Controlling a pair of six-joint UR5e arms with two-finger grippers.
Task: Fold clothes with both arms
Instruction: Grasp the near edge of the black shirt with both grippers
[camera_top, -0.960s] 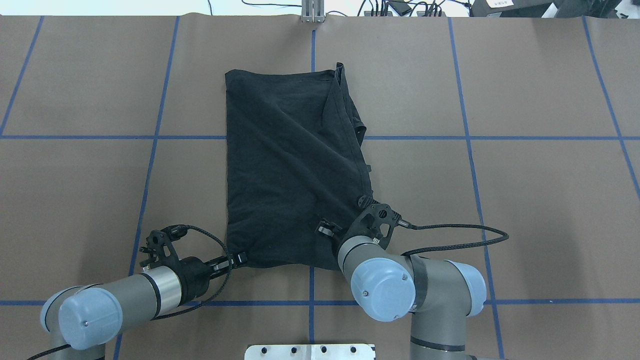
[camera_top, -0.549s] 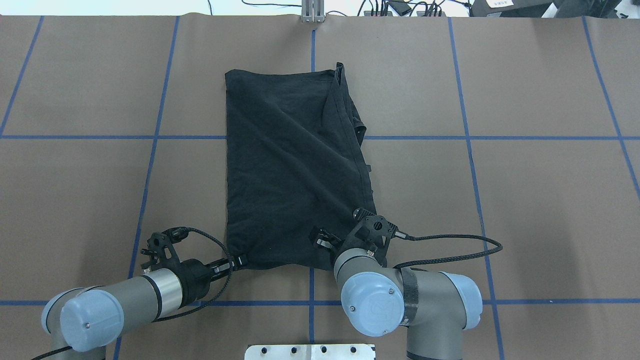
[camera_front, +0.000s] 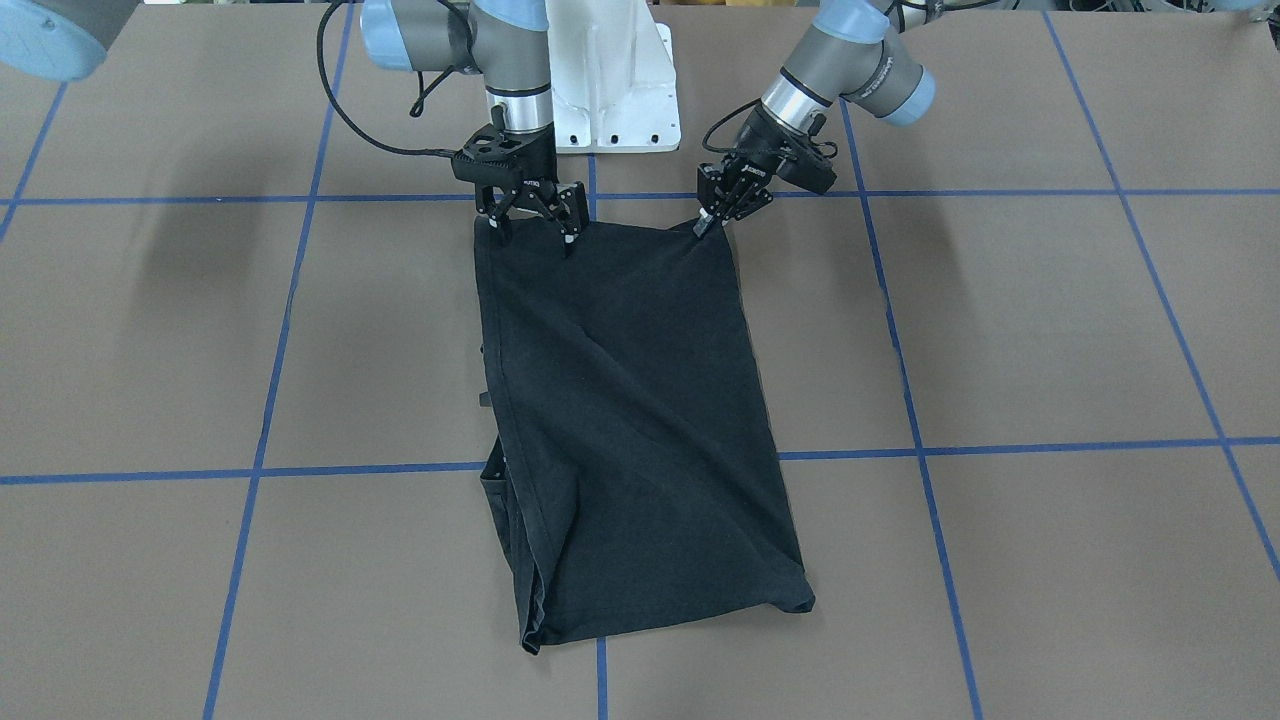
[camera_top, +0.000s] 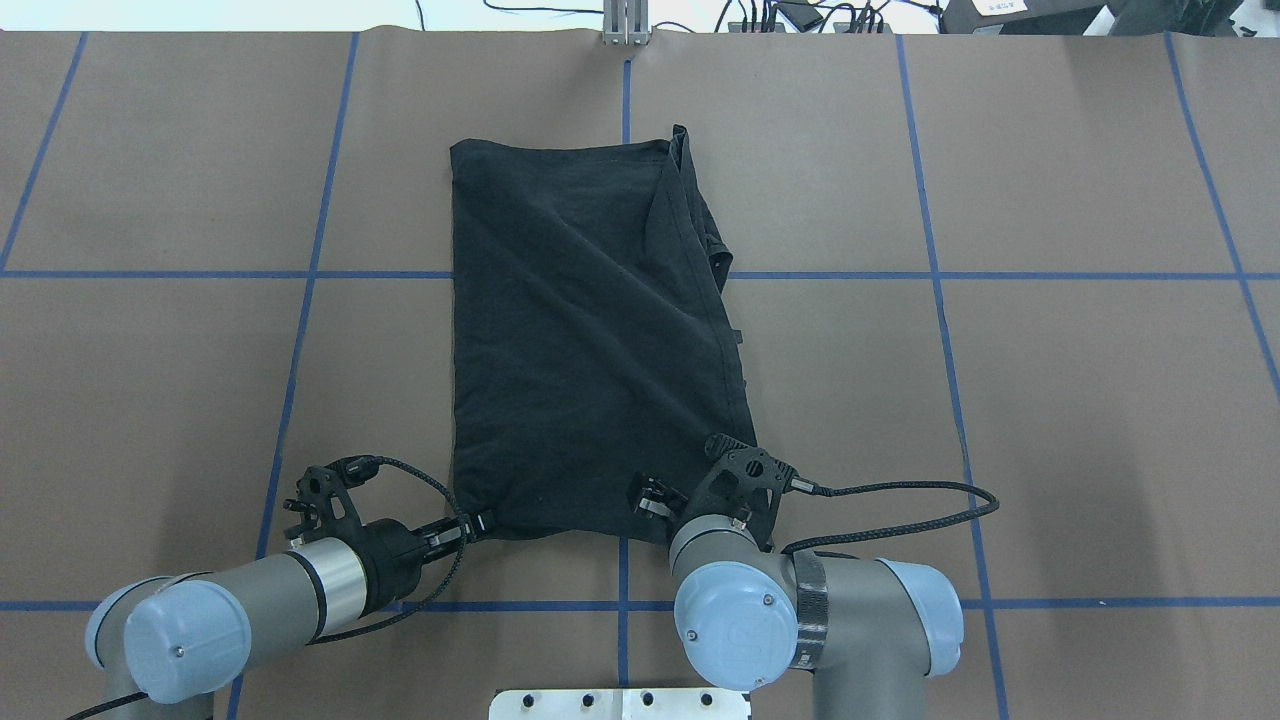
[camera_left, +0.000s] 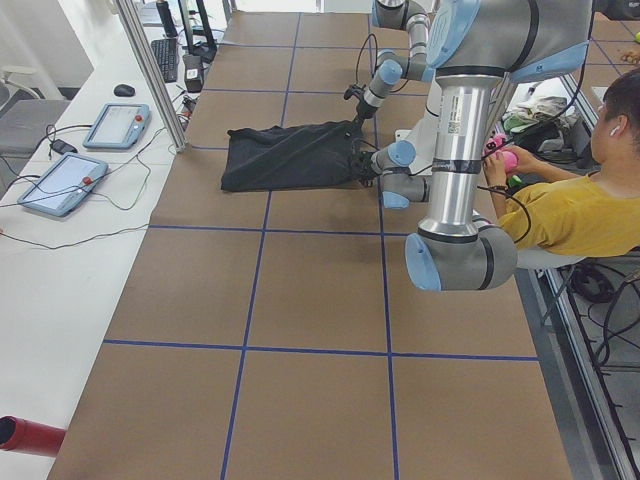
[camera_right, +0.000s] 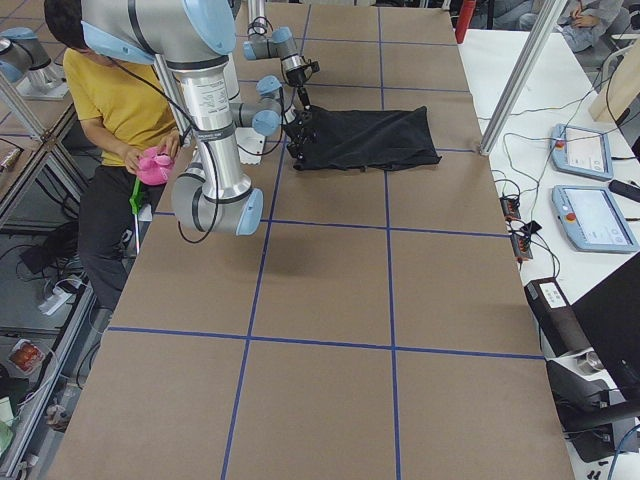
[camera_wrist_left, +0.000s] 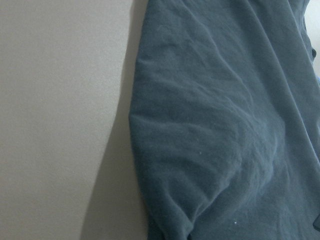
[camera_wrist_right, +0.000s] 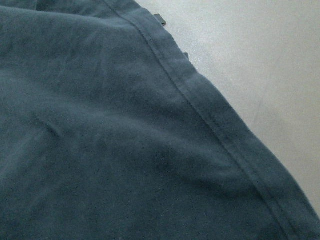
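T-shirt (camera_top: 590, 340): black, folded lengthwise into a long rectangle and laid flat on the tabletop (camera_top: 1050, 400) in front of the robot. It is creased diagonally, and a stitched hem is seen along its right side.
Left claw (camera_front: 706, 226): clenched, with the fingers pressed together on the shirt's robot-side left corner, which is drawn to a point between them.
Right claw (camera_front: 532, 232): released, with the fingers spread wide and the tips pointed down at the shirt's robot-side edge by its right corner. Nothing is held; contact with the cloth cannot be told.
Blue tape lines (camera_top: 200, 274): a grid is marked on the tabletop, and the shirt is laid across it.
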